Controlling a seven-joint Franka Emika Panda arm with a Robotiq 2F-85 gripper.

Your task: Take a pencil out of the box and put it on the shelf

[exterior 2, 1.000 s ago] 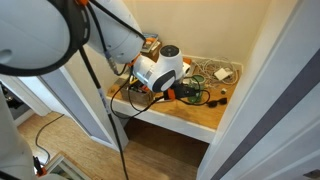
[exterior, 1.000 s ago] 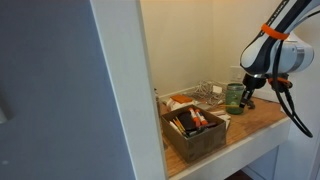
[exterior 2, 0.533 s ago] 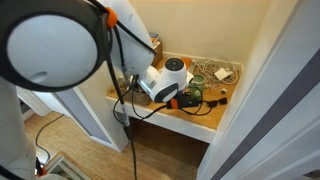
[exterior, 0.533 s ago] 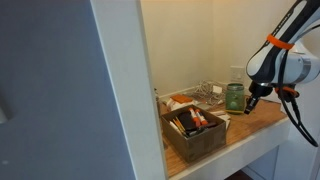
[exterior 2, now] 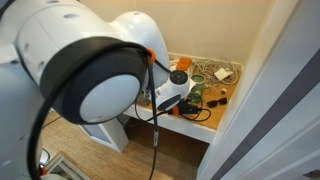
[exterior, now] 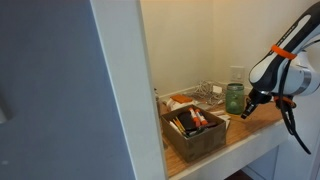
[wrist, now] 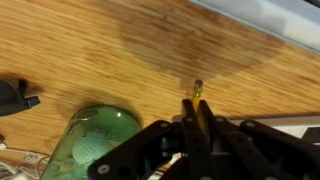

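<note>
Exterior view: my tool (exterior: 246, 110) hangs low over the right part of the light brown wooden desk with the thick white front edge (exterior: 262, 130), inside the white alcove. It sits just beside the green glass jar (exterior: 234, 96). The dark brown thick-walled rectangular box (exterior: 202, 140) sits at the front of the desk, well apart from the tool, with orange, red and black sticks in it. The tangle of white cables (exterior: 208, 92) is behind the box. I can't tell the jaw gap from here.

Other exterior view: my arm's big joint fills much of the left half of the frame. The tool (exterior 2: 192, 98) is over the desk (exterior 2: 205, 123), and the tangle of white cables (exterior 2: 218, 72) is at the back near the wall. The box is hidden by the arm.

Wrist view: the tool (wrist: 198, 125) is clamped on a thin yellowish pencil (wrist: 198, 95), jaws fully pinched on it. The pencil's end pokes out past the fingertips over bare desk (wrist: 120, 50). I can't tell whether it touches the wood. The jar (wrist: 95, 140) is close beside the tool. A small black object (wrist: 12, 97) lies at the frame edge.
</note>
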